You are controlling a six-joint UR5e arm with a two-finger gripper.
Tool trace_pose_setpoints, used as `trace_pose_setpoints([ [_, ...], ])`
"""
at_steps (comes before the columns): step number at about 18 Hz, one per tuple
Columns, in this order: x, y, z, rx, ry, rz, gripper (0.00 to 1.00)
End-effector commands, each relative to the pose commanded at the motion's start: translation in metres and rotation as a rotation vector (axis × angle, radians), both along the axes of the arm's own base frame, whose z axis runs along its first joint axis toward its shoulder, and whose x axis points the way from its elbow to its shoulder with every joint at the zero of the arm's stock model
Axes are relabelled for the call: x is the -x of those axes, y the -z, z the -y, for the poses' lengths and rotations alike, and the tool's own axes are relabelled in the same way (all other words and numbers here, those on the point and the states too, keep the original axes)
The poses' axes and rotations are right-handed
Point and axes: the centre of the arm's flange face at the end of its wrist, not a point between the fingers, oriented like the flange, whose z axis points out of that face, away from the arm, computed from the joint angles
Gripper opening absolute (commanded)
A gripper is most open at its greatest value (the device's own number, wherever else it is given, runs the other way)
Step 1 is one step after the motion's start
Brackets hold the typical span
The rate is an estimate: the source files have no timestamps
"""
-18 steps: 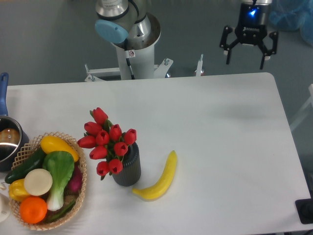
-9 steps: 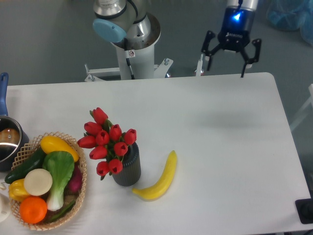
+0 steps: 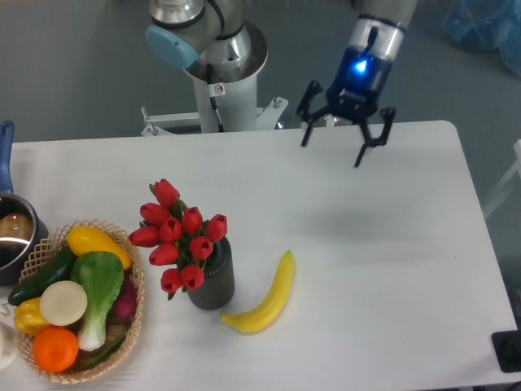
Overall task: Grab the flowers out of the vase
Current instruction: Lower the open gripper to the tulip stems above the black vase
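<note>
Nearest, at the front left edge of the white table [image 3: 383,269]: a woven basket [image 3: 134,314] heaped with produce (an orange [image 3: 55,348], a pale round disc [image 3: 63,302], a green leafy vegetable [image 3: 99,285], a yellow pepper [image 3: 96,242], a dark cucumber [image 3: 41,276]). Just right of the basket, the vase [image 3: 213,279], dark and ribbed, standing upright. Rising from its mouth and leaning toward the left, the flowers [image 3: 179,235], red tulip buds bunched together, stems down inside and hidden from sight. Beside the vase on the right, a yellow banana [image 3: 265,297] lying flat, its lower end near the vase's foot; whether touching, cannot tell. Farther back on the far left, a metal pot [image 3: 12,236] with a blue handle, cut off by the frame. Well beyond all of that, over the table's rear edge and right of centre, the gripper [image 3: 343,138], fingers spread wide and pointing down, nothing between them, a blue light glowing on the wrist above. Well apart from flowers and vase alike. Behind the table, the arm's pale base column [image 3: 228,81] with its blue-capped joint.
</note>
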Motion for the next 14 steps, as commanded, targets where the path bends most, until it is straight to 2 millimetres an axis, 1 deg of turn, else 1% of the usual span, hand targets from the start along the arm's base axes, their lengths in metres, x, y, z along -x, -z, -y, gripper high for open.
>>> trace_pose_setpoints([
  [2,-0.008,0.011,-0.024,-0.059,0.063,0.015,1.0],
  [3,-0.009,0.014,-0.03,-0.077,0.078,0.018,1.0],
  [5,-0.013,0.018,-0.036,-0.085,0.099,0.018,1.0],
  [8,-0.025,0.022,-0.047,-0.082,0.129,0.026,1.0],
  [12,-0.037,0.031,-0.071,-0.085,0.185,0.031,1.0],
  [14,-0.039,0.039,-0.082,-0.096,0.208,0.036,1.0],
])
